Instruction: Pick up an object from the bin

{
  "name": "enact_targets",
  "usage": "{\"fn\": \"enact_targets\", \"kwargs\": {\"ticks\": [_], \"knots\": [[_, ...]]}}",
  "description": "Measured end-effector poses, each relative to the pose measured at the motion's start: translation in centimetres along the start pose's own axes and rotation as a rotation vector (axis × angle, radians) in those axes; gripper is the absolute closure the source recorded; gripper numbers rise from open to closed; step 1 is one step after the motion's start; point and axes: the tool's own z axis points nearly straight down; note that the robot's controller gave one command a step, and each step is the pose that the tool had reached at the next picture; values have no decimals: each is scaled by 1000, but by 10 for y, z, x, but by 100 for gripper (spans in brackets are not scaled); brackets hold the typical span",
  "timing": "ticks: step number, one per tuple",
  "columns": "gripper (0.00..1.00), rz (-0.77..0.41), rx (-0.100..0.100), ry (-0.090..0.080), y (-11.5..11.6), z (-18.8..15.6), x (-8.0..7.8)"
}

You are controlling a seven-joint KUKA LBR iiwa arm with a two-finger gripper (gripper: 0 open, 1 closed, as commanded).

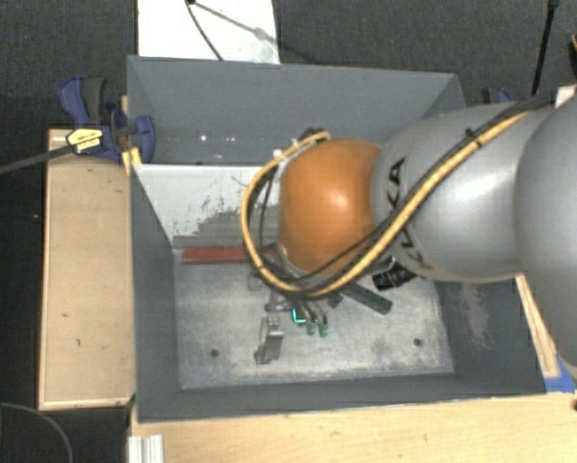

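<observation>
- The grey metal bin is seen from above. The silver arm comes in over the bin's right edge and covers the right rear part of the bin.
- An orange cover on the wrist sits over the middle of the bin. Yellow and black cables loop round the cover's left side and underneath it.
- The jaws hang below the cover, low over the middle of the bin floor and slightly toward the front edge. They show as dark hardware in the cover's shadow, and I cannot tell whether they are open or closed.
- A small grey metal piece lies on the floor just beside the jaws, toward the front left. It is the nearest loose thing to them, and I cannot tell whether they touch it.
- A small green bit shows at the lower end of the jaws. Whether it is a loose thing or part of the robot is unclear.
- A dark green elongated piece lies just to the right of the jaws, with one end under the arm.
- A red-brown flat bar lies along the rear edge of the floor toward the left rear corner. Its right end is hidden behind the cables.
</observation>
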Motion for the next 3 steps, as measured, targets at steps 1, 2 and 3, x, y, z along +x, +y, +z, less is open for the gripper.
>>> {"fn": "enact_targets", "kwargs": {"ticks": [1, 2, 3], "knots": [[0, -89, 3, -5, -63, 77, -58], [0, 43, 0, -17, -115, 6, -92], [0, -328, 2, -5, -204, 62, -62]]}}
